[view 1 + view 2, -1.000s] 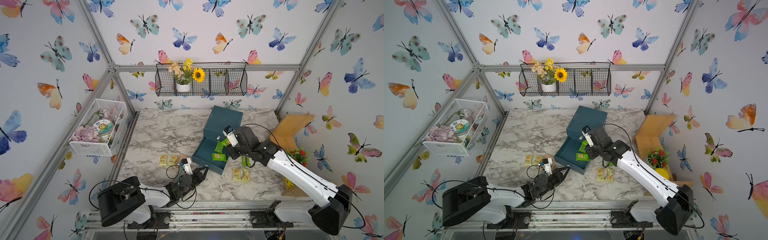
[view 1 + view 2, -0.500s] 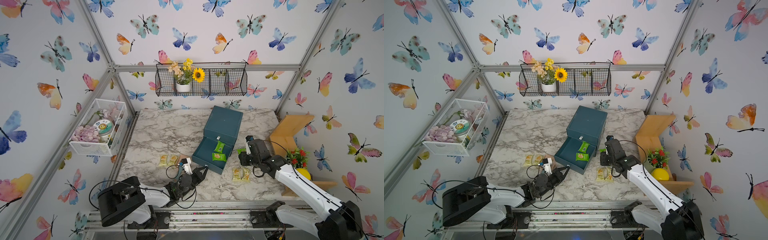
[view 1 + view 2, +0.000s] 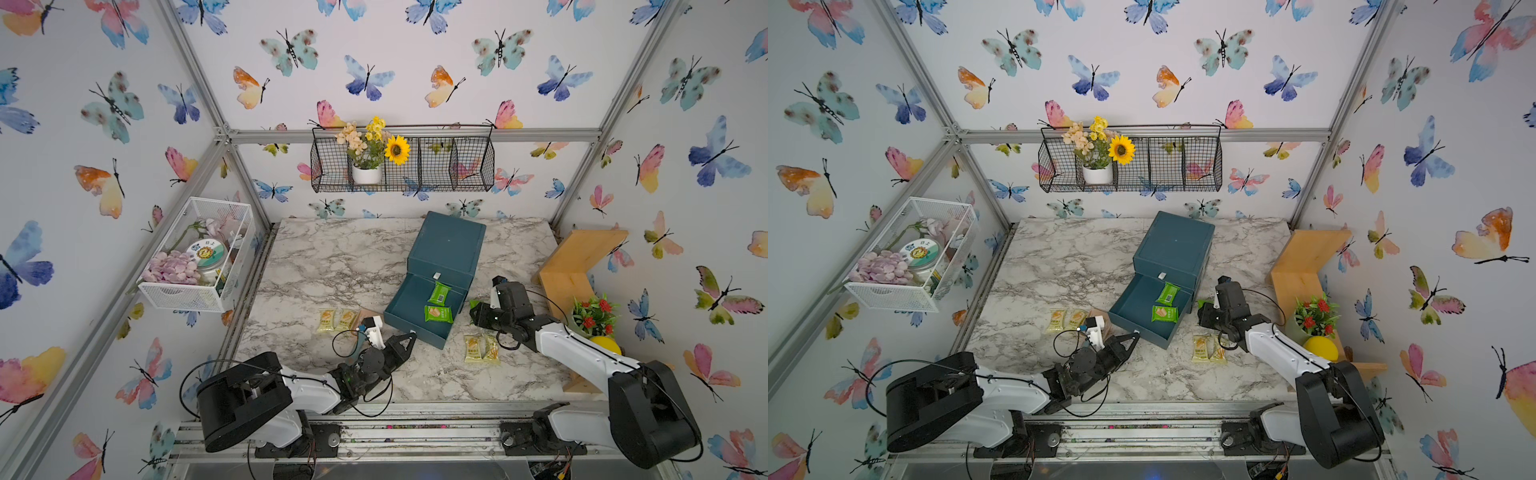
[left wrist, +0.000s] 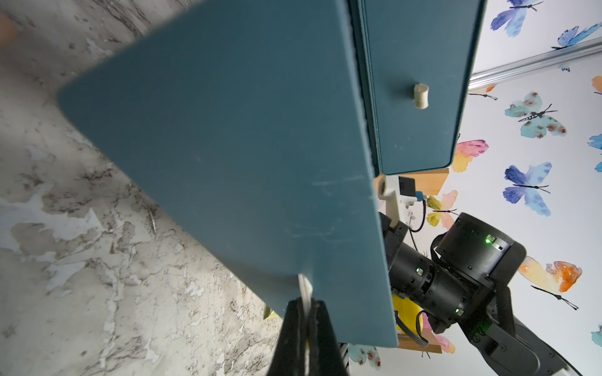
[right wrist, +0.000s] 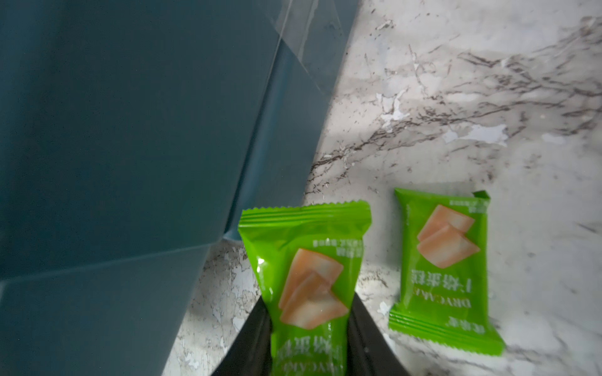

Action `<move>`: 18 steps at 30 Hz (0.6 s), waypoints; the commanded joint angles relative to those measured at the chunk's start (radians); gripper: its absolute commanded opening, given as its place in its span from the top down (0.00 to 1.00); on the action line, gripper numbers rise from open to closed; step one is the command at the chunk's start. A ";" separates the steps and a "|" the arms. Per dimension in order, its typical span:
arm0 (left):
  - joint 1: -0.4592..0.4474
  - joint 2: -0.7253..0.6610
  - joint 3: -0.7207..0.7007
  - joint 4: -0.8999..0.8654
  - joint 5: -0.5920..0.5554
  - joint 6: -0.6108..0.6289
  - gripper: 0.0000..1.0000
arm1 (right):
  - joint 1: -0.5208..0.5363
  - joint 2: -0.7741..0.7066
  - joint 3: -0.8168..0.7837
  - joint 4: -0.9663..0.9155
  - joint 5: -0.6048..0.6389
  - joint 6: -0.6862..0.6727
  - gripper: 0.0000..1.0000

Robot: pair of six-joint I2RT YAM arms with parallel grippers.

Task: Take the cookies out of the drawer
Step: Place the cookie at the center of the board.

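Note:
The small teal cabinet [image 3: 446, 245] has its lower drawer [image 3: 409, 309] pulled out. Two green cookies [image 3: 439, 293] [image 3: 437, 313] lie inside it. My left gripper [image 3: 409, 334] [image 4: 306, 302] is shut on the pale handle at the drawer's front panel [image 4: 228, 130]. Right of the cabinet, my right gripper [image 3: 476, 309] [image 5: 309, 312] is low over the table, shut on a green cookie packet [image 5: 306, 260]. Another green packet [image 5: 446, 270] lies flat beside it. Pale yellow cookies lie in pairs on the table, left [image 3: 326, 321] and right [image 3: 473, 348] of the drawer.
A wooden shelf [image 3: 582, 257] with red potted flowers [image 3: 594, 316] and a yellow ball [image 3: 604, 345] stands along the right wall, close behind my right arm. A white wire basket [image 3: 199, 257] hangs on the left wall and a black one [image 3: 403, 162] on the back wall.
My right gripper has carried the green packet from over the drawer to the table right of the cabinet. The left gripper stayed on the handle.

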 commanded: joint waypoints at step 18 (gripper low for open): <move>0.008 -0.022 0.007 0.000 0.011 0.015 1.00 | -0.034 0.168 -0.013 0.096 0.027 -0.008 0.58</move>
